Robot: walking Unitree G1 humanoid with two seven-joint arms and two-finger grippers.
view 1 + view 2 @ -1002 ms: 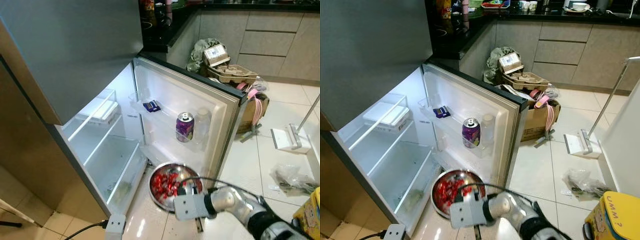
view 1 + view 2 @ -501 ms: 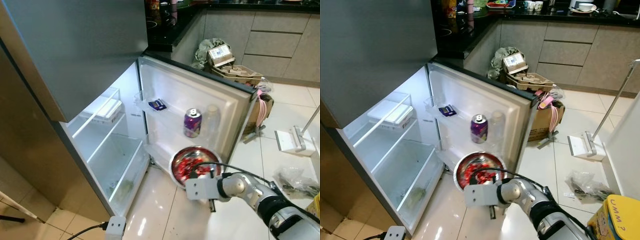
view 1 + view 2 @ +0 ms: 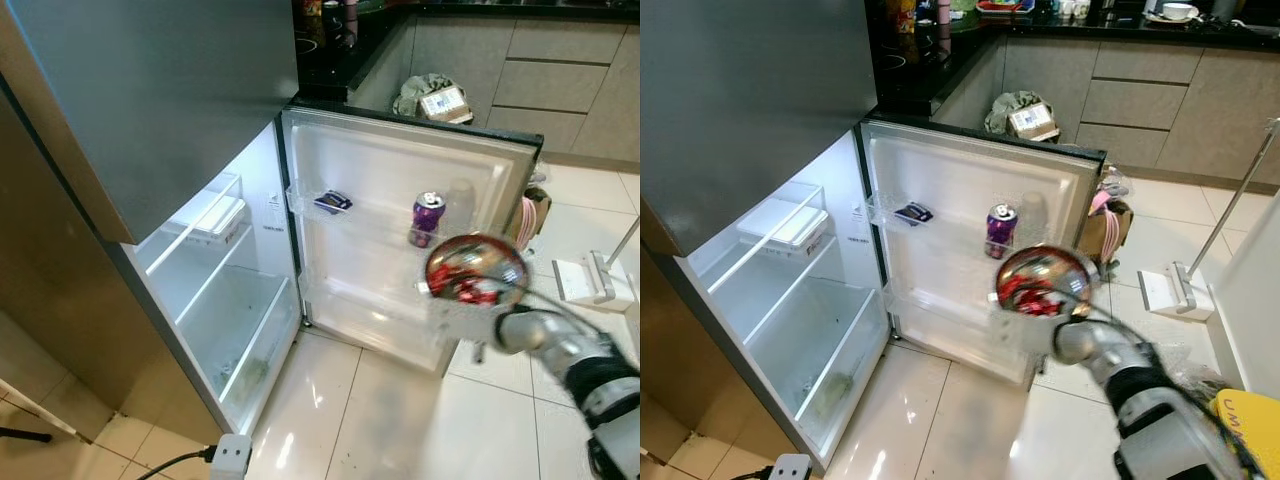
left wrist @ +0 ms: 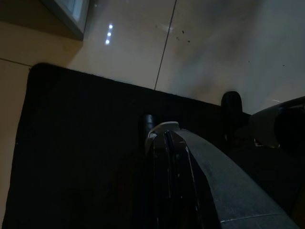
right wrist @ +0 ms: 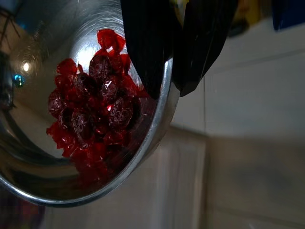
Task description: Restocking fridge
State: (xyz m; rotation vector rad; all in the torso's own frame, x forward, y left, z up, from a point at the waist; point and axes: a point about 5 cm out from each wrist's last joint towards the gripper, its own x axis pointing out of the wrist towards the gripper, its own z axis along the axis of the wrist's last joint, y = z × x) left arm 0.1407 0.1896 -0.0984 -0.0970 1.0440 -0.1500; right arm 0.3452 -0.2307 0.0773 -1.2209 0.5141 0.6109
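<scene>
I've got the right gripper (image 5: 174, 71) pinching the steel bowl (image 3: 1042, 280) rim (red wrapped candies (image 5: 93, 107) inside), lifted clear toward the fridge door (image 3: 940, 250).

Shiny silver steel bowl (image 5: 147, 138) with red-wrapped sweets (image 5: 95, 109) inside, black fingers (image 5: 143, 43) over its rim. Fridge (image 3: 150, 110) is grey outside, white inside; on its white door (image 3: 400, 180) shelf a purple can (image 3: 427, 218), with a dark blue packet (image 3: 332, 202) left of the can. Floor (image 3: 340, 420) below the door is glossy white tile; cabinets (image 3: 1140, 100) behind the door are grey under a black counter (image 3: 930, 70).
</scene>
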